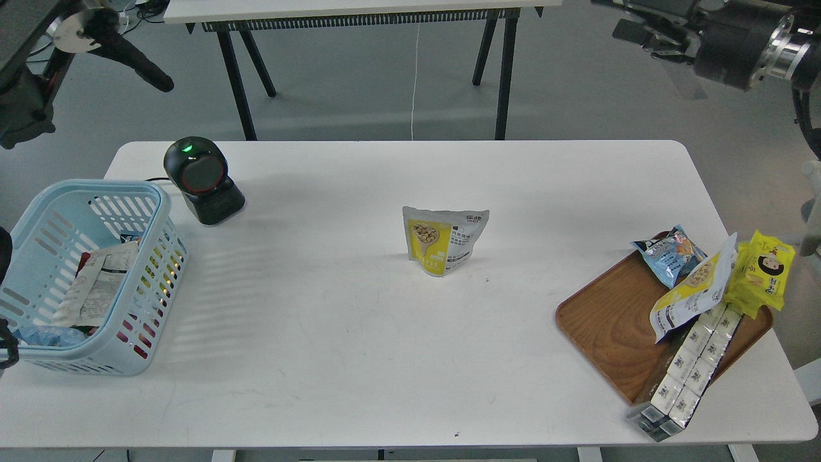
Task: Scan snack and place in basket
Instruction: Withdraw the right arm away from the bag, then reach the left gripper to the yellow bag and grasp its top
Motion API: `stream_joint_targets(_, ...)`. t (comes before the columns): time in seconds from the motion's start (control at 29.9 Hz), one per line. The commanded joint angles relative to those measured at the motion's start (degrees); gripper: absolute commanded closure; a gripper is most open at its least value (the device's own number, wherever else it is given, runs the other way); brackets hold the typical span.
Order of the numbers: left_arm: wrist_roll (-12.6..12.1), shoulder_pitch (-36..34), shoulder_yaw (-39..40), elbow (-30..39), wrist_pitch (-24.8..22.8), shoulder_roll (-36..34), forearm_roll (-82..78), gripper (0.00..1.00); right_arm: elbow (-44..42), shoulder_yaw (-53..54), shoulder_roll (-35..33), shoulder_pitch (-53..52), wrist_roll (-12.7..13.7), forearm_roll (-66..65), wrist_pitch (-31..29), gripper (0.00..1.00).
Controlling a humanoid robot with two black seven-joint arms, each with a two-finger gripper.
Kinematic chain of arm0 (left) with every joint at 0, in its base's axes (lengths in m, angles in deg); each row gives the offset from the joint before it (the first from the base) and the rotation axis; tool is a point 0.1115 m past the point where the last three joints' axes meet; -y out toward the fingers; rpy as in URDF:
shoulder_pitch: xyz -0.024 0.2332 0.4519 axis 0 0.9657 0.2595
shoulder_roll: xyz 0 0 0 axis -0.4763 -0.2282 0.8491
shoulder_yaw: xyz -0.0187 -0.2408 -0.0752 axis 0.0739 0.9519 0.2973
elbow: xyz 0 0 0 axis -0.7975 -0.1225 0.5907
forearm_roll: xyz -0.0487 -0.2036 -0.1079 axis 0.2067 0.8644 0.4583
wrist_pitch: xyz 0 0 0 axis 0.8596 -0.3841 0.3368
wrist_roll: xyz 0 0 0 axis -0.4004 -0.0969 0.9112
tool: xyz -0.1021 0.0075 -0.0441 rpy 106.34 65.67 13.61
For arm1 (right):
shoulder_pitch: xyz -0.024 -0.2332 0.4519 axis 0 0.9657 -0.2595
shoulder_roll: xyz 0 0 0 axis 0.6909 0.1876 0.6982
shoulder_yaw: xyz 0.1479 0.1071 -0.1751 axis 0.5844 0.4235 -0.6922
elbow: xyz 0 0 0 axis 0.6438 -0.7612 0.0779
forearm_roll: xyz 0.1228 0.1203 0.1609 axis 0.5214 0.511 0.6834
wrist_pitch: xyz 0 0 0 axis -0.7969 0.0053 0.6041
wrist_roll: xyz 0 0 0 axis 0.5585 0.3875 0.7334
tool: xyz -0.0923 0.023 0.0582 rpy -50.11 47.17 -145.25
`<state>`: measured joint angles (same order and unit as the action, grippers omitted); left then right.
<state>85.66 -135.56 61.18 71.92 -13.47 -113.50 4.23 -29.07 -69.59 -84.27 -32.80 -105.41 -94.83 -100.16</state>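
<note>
Left gripper (138,67) sits top-left, raised well above the counter (359,359), seen dark and end-on — can't tell if its fingers are released or clenched. Landmark is the snack (444,239): small pouch, silver-white top, yellow lower part, round bean picture, dark text panel, standing upright near counter centre, touching nothing. Far left of the snack, at the counter's left edge, the light blue basket (157,212) with slotted sides, holding a few flat packets. Left and slightly behind the snack, just beside the basket's far corner, a black scanner (202,179) with a green light on top, red ring round its window. Well right of the snack, a brown wooden tray (609,321) near the right edge — on it a blue snack bag (667,253), a second yellow-and-white pouch (696,289) leaning over it, bright yellow packs (766,273) with a cartoon face and a long multipack (689,369) of white cartons overhanging the tray's near rim. Right gripper (632,29) top-right, high off the counter, far from the snack; fingers not distinguishable, state can't be told.
</note>
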Motion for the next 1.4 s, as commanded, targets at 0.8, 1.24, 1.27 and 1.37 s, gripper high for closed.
stream_joint_targets(0.8,13.5,-6.1,-24.2,-4.1,0.0,20.8,-65.3,0.15,-17.7,31.2,10.8,31.8,2.1,60.6,-9.9,0.01)
stream_joint_targets(1.24,13.5,-3.2,-34.4,-10.2,5.6,21.3,-65.3,0.22,-17.0,34.3,12.4,35.2,4.1,60.5,-9.9,0.01)
stream_joint_targets(1.27,13.5,-3.0,-34.5,-10.2,5.8,21.3,-65.3,0.22,-17.0,34.3,12.4,35.2,4.2,60.5,-9.9,0.01)
stream_joint_targets(1.37,13.5,-2.3,-34.8,-10.2,5.8,21.5,-65.3,0.25,-17.0,34.2,12.4,35.2,4.3,60.4,-9.9,0.01)
